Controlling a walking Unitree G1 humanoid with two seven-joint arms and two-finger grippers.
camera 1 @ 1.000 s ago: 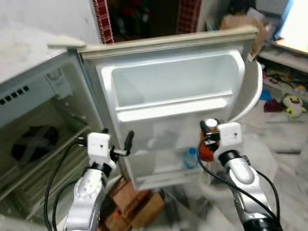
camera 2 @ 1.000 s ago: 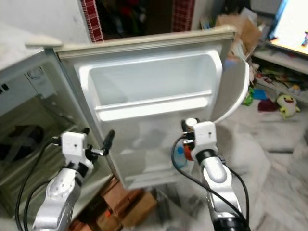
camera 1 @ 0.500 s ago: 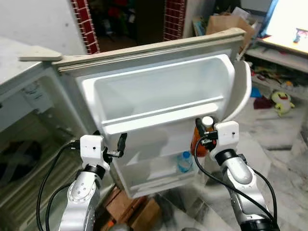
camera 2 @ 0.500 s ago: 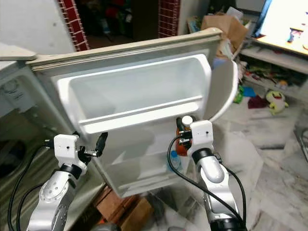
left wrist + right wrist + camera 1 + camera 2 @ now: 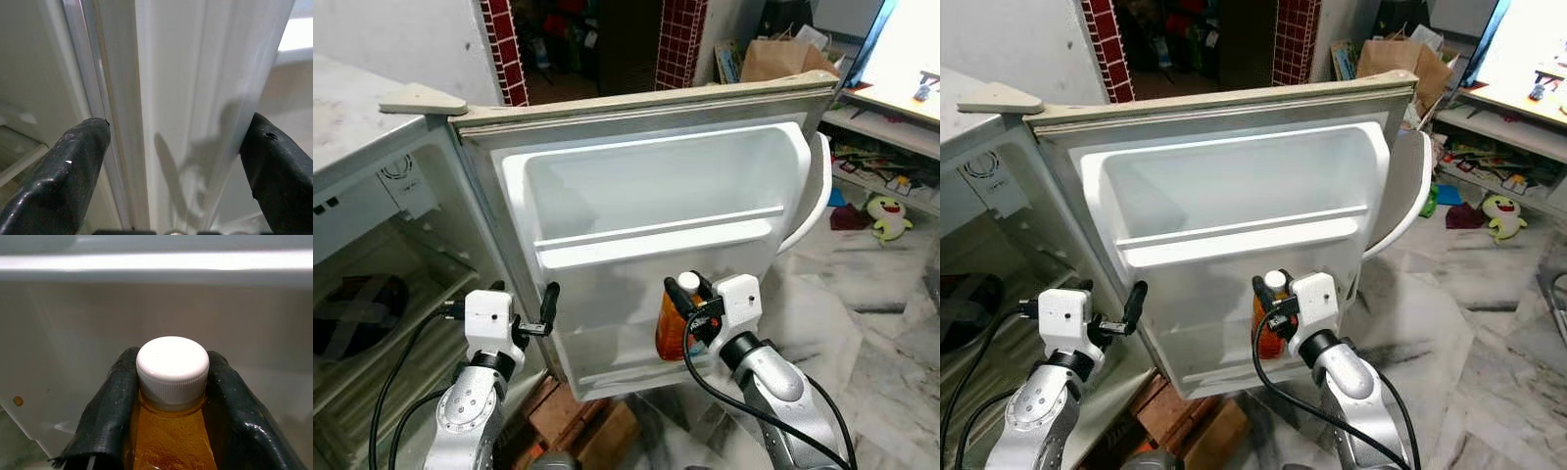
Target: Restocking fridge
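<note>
Bottle of amber drink (image 5: 672, 323), white-capped, is pinched at the neck between the two black fingers of the right gripper (image 5: 171, 382) and held upright in front of the open fridge door (image 5: 656, 211), just below the door's upper shelf (image 5: 656, 243) and above its lower compartment. Gripping it just under the cap (image 5: 172, 363) keeps the body hanging straight, which I judge suits lowering it into the lower door shelf. The left gripper (image 5: 546, 305) is empty, its fingers (image 5: 73, 166) spread apart on either side of the door's hinge-side edge, apparently to steady the door while the other arm stocks it.

The bottle's body is partly hidden behind the gripper and wrist housing. The lower door shelf is mostly in view and empty on its left, with a blue water bottle largely covered by the amber one. Inside the fridge cabinet (image 5: 401, 245) a dark rounded object (image 5: 357, 313) lies on a shelf; what it is cannot be told.
</note>
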